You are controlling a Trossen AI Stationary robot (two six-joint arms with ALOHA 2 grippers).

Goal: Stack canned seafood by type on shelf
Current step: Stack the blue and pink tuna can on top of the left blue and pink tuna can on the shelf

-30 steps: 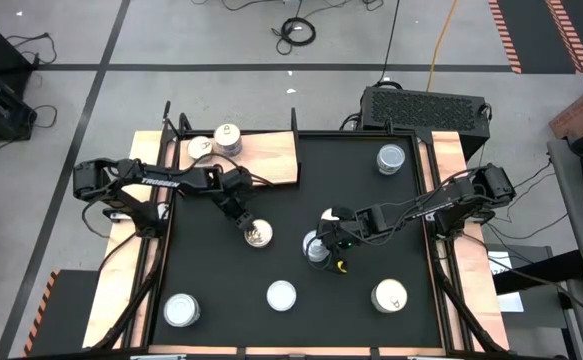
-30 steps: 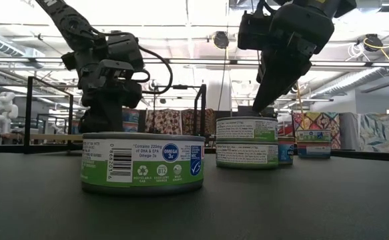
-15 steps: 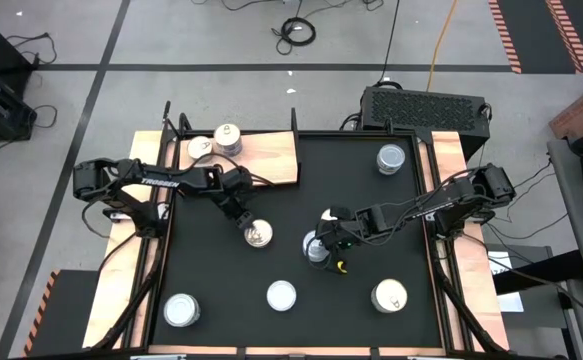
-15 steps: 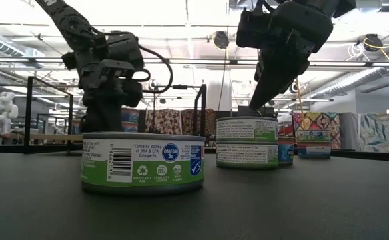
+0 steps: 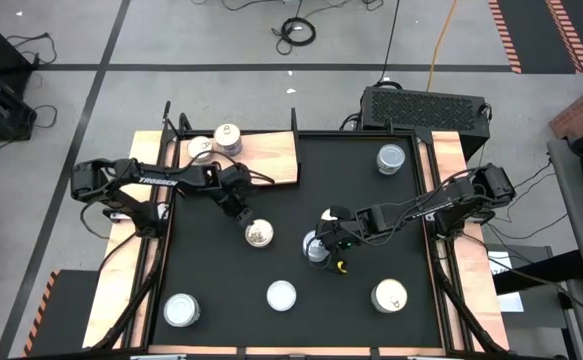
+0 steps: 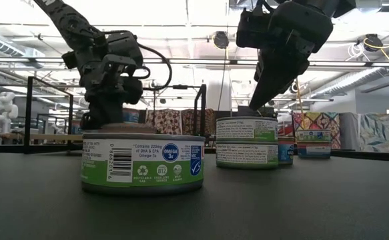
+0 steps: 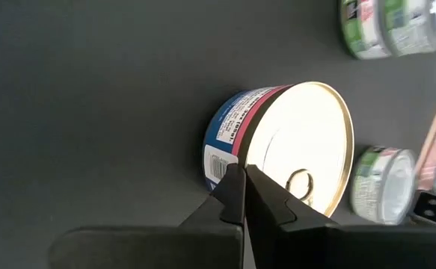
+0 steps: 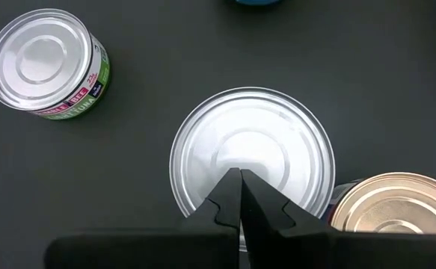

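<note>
Black tabletop [image 5: 281, 190] w/ seven scattered tins; wooden shelf [image 5: 271, 160] at corner w/ two tins [image 5: 216, 142].

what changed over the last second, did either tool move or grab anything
The left tool closed its fingers and drew back slightly from the gold-topped tin; it holds nothing. The right tool stayed shut above the silver-topped tin. The other tins and the wooden shelf are unchanged.

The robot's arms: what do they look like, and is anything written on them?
Both are thin, dark, jointed arms trailed by black cables. The left arm carries white lettering along one link. Each ends in two dark, pointed fingers: left gripper, right gripper.
</note>
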